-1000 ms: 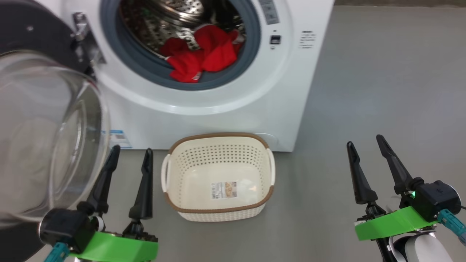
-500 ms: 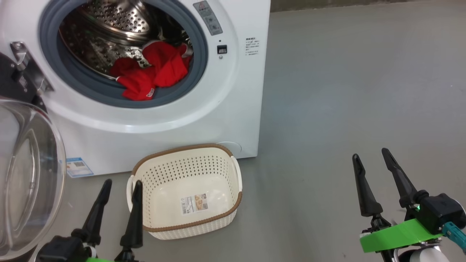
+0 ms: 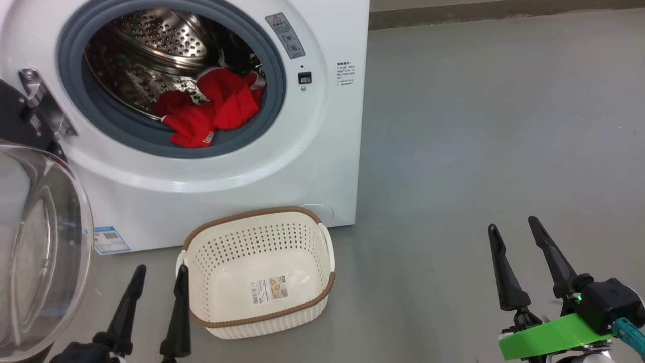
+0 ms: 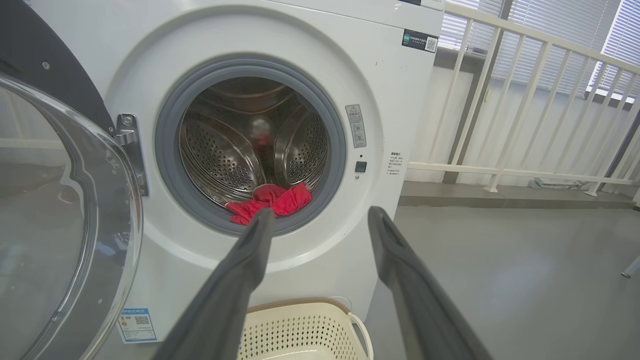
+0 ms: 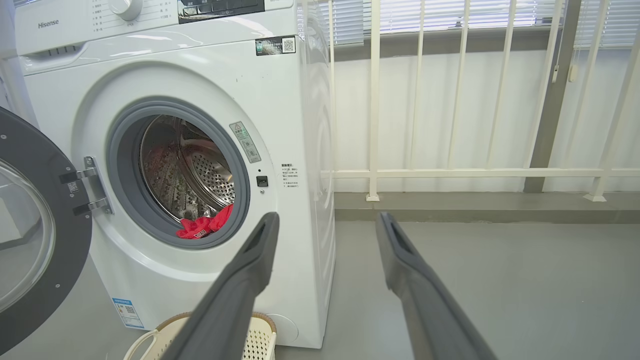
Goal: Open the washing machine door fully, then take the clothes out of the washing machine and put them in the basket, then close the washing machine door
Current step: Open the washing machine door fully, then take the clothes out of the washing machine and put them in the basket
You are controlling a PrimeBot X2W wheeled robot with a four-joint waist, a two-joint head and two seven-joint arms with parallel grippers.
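Washing machine door (image 3: 30,252) hangs open at left; red clothes (image 3: 211,113) lie in the washing machine (image 3: 312,166), at the drum's (image 3: 151,45) lip (label (image 3: 207,136) showing). Basket (image 3: 252,214) on floor (image 3: 478,126) just before it. Left end effector (image 3: 161,269) and right end effector (image 3: 512,224): fingers apart, holding nothing.

We see a smooth grey floor (image 3: 478,126) spreading from twelve to three o'clock. Toward one o'clock a white railing (image 5: 450,173) stands on a low grey step (image 5: 475,206). Behind it is a pale wall (image 5: 425,125), with bright window blinds (image 5: 425,12) above.
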